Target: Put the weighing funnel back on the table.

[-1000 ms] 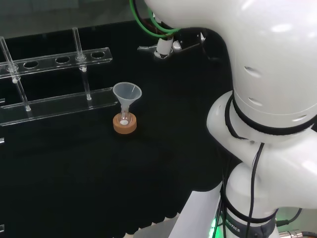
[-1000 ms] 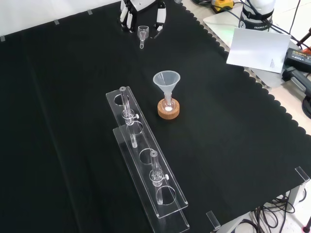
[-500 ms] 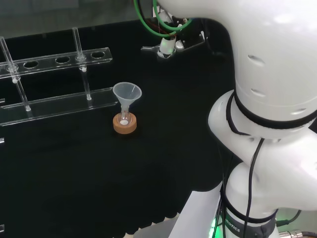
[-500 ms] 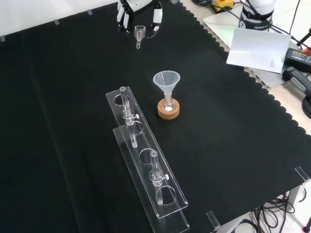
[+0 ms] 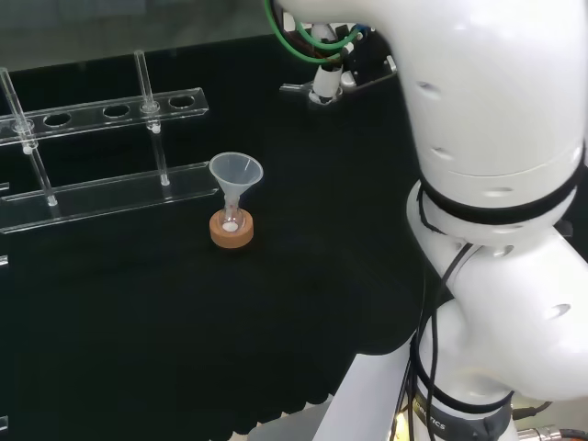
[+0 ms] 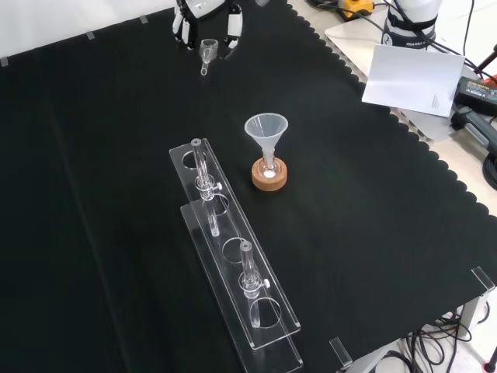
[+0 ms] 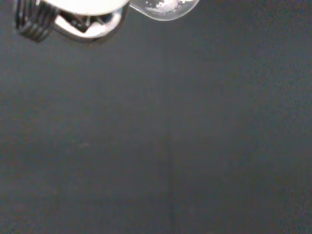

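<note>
My hand (image 6: pixel 203 17) hangs over the far end of the black cloth in the front view, its fingers (image 6: pixel 231 28) curled down on both sides of the weighing funnel (image 6: pixel 207 51). That small clear scoop is pinched between them, stem pointing toward the camera, and it is held well clear of the cloth. From the head view the hand (image 5: pixel 328 81) sits at the top by the white arm links, with the weighing funnel's stem (image 5: pixel 294 88) sticking out to the left. The wrist view has the weighing funnel's clear bowl (image 7: pixel 165 7), with white specks in it, beside a part of the hand (image 7: pixel 73 14).
The big funnel (image 6: pixel 266 129) stands in a small flask on a cork ring (image 6: pixel 269 176) mid-cloth. A clear tube rack (image 6: pixel 233 256) with upright glass tubes runs toward the front edge. A white sheet (image 6: pixel 410 74) lies beyond the cloth's scalloped right edge.
The hand has carried the weighing funnel leftward in the front view, rightward in the head view. The arm's links have swung with it. The big funnel and rack are unmoved.
</note>
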`<state>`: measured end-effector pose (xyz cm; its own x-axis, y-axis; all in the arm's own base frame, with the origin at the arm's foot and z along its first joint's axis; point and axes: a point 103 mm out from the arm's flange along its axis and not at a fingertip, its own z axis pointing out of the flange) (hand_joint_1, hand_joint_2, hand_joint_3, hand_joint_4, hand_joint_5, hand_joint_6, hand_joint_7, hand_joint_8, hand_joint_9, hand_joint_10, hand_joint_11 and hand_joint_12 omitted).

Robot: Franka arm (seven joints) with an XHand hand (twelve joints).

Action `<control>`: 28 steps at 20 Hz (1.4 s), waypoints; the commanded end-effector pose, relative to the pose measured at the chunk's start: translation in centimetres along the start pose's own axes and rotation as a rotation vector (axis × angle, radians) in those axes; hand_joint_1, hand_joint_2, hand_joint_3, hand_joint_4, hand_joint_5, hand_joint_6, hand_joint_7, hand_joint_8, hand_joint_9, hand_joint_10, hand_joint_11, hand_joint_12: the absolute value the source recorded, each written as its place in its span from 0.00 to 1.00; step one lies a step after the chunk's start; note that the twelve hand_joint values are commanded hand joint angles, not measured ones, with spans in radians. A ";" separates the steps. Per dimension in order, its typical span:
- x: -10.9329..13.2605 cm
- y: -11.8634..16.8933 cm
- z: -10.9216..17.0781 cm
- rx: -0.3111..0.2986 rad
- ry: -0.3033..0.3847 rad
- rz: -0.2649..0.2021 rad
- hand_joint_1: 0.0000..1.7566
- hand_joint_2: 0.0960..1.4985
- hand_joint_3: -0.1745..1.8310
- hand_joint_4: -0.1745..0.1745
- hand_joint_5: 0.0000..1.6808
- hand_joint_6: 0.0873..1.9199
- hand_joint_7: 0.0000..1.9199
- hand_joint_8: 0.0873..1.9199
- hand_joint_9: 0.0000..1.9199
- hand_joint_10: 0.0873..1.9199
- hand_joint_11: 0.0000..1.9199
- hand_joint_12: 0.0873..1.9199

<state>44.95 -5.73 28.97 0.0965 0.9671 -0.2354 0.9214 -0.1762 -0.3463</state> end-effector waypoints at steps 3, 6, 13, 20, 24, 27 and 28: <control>1.1 4.7 2.2 0.007 -0.058 -0.031 0.65 0.41 0.38 1.00 0.79 0.24 0.38 0.28 0.62 0.00 0.52 0.46; 1.8 6.1 3.1 0.010 -0.063 -0.039 0.65 0.41 0.38 1.00 0.79 0.24 0.38 0.28 0.62 0.00 0.52 0.46; 2.6 9.7 5.4 0.032 -0.076 -0.041 0.65 0.41 0.38 1.00 0.79 0.25 0.38 0.28 0.62 0.00 0.52 0.46; 3.8 12.2 7.5 0.037 -0.073 -0.058 0.64 0.41 0.38 1.00 0.79 0.25 0.38 0.28 0.62 0.00 0.52 0.46; 4.2 13.2 8.8 0.040 -0.079 -0.062 0.64 0.41 0.38 1.00 0.79 0.25 0.38 0.28 0.62 0.00 0.52 0.46; 4.6 13.9 9.7 0.043 -0.080 -0.063 0.64 0.41 0.38 1.00 0.79 0.25 0.38 0.28 0.62 0.00 0.52 0.46; 4.7 14.1 10.0 0.045 -0.081 -0.065 0.64 0.41 0.38 1.00 0.79 0.25 0.38 0.28 0.62 0.00 0.52 0.46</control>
<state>53.97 -5.58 15.65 0.0100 0.9575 -0.2882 0.9058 -0.1308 -0.4031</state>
